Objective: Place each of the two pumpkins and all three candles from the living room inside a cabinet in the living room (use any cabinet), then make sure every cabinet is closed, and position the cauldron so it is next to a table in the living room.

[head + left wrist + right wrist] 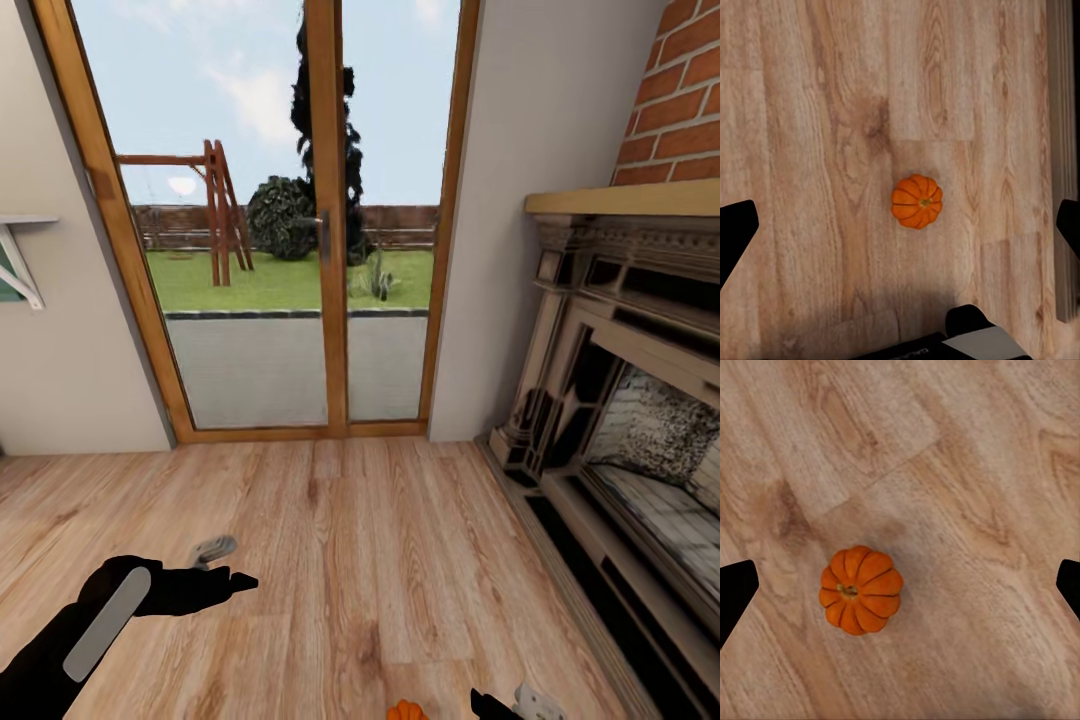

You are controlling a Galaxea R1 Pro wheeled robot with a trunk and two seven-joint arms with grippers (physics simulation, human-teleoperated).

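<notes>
The floor (380,560) was matt, grained pale wood planks, the pumpkin (861,589) a smooth, ribbed, faintly glossy orange, the left hand (215,578) matt black, the door frame (325,220) warm wood, and the chimney breast (680,100) rough red brick.

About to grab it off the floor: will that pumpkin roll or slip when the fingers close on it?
The pumpkin sits stem-up on bare wood floor, squat and rounded, so a sideways nudge would probably make it slide or wobble rather than roll far. Its ribbed sides may give the fingers some purchase. It looks rigid and unlikely to deform.
</notes>
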